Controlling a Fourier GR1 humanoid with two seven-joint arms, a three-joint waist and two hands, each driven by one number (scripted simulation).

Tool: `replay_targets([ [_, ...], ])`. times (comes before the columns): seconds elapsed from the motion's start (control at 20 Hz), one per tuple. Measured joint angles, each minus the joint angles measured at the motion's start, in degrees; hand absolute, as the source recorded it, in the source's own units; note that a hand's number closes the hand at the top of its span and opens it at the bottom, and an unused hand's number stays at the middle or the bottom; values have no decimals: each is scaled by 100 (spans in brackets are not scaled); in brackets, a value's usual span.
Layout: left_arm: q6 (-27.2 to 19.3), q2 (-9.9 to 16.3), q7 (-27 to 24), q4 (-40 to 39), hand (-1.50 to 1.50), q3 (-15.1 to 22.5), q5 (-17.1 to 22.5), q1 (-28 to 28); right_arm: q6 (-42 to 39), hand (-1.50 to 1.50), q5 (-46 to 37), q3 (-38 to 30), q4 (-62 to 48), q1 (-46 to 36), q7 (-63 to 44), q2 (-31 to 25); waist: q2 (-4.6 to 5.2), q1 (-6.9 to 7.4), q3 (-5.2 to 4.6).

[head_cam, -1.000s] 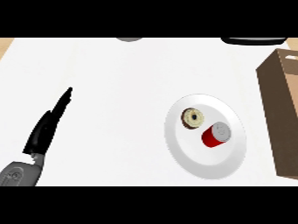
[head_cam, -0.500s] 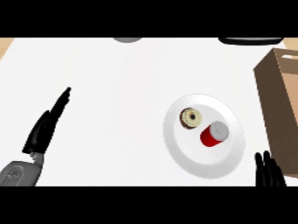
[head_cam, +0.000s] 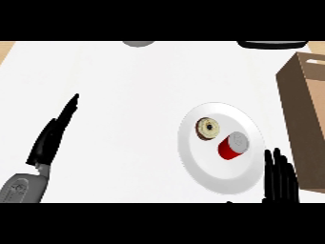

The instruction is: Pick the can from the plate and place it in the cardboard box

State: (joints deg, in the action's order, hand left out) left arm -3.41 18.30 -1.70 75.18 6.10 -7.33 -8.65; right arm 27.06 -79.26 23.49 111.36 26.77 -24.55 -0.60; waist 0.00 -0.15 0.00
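Observation:
A red can with a grey top [head_cam: 232, 146] lies on the white plate [head_cam: 214, 171] at centre right, next to a round doughnut-like item [head_cam: 208, 128]. The cardboard box [head_cam: 311, 119] stands open along the right edge, just right of the plate. My right hand [head_cam: 280, 179] comes up from the lower edge with straight fingers, over the plate's right rim and just right of the can, apart from it. My left hand [head_cam: 52, 137] rests open at the left, fingers straight and pointing up, far from the plate.
The white counter [head_cam: 123, 86] spans the view, with a wooden strip at the far left. A grey round object [head_cam: 138, 43] and a dark object [head_cam: 272, 44] sit at the counter's far edge.
My right hand has come up into view from the lower edge beside the plate and risen further. The left hand, the can and the plate have not moved.

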Motion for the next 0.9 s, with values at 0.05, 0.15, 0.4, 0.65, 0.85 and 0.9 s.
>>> replay_targets([
  [0.05, 29, -6, -61, -6, 0, -34, -14, 41, 34, -150, -33, 41, -122, -84, -89, 10, -1, 1, -1],
  [0.15, 53, -65, -77, -52, 0, -59, -75, 31, -103, -150, -33, 7, -253, -336, -224, 29, 1, 4, 1],
  [0.4, 181, -125, -179, -4, 0, -216, -162, 145, -309, -150, -35, -102, -483, -784, -468, 38, -2, 10, 0],
  [0.65, 222, -240, -24, 167, 0, -298, -318, 120, -373, -150, 66, -269, -722, -1078, -541, 19, -3, 9, 0],
  [0.85, 375, -239, 19, 316, 0, -422, -358, 213, -229, -150, 166, -254, -1099, -1282, -566, 31, -3, 12, 1],
  [0.9, 417, -229, 33, 290, 0, -465, -367, 156, -269, -150, 187, -250, -1171, -1391, -594, 37, -2, 12, 1],
])
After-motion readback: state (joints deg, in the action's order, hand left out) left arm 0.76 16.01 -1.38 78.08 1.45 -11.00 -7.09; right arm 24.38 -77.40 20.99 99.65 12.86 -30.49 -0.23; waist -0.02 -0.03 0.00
